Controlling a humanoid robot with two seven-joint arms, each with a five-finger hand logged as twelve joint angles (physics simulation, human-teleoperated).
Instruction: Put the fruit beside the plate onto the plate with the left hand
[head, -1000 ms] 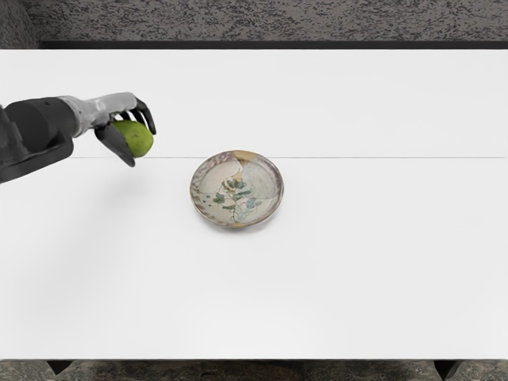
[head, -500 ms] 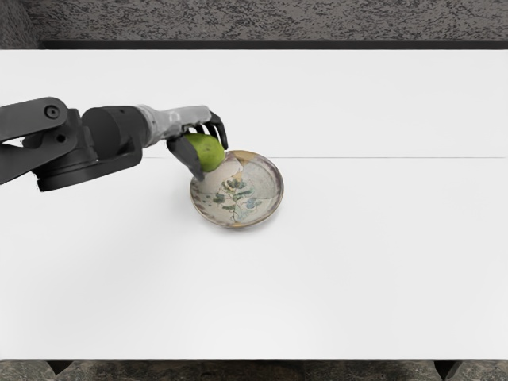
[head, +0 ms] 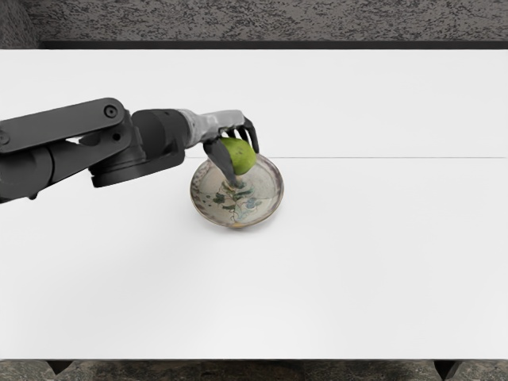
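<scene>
**Item 1. Left hand.** Your left arm came in from the picture's left edge, with dark grey links and a lighter wrist, and reached across the table to the plate. The hand was closed round the fruit. Its dark fingers curled over the fruit's top and far side, and the thumb ran down its near left side.

**Item 2. Fruit.** One, green and rounded, paler on its upper face. You had it gripped in the left hand over the far part of the plate, partly beyond the rim as the head camera saw it. Whether its underside touched the plate could not be told.

**Item 3. Plate.** One, round and shallow, pale with a green and blue plant pattern and a brownish rim. It lay flat on the table, a little left of the middle. Your thumb tip overlapped the patterned centre in this view.

**Item 4. Table.** White and flat. A thin dark line crossed it from side to side, level with the plate's far rim.

**Item 5. Background.** A dark speckled surface lay beyond the table's far edge.
</scene>
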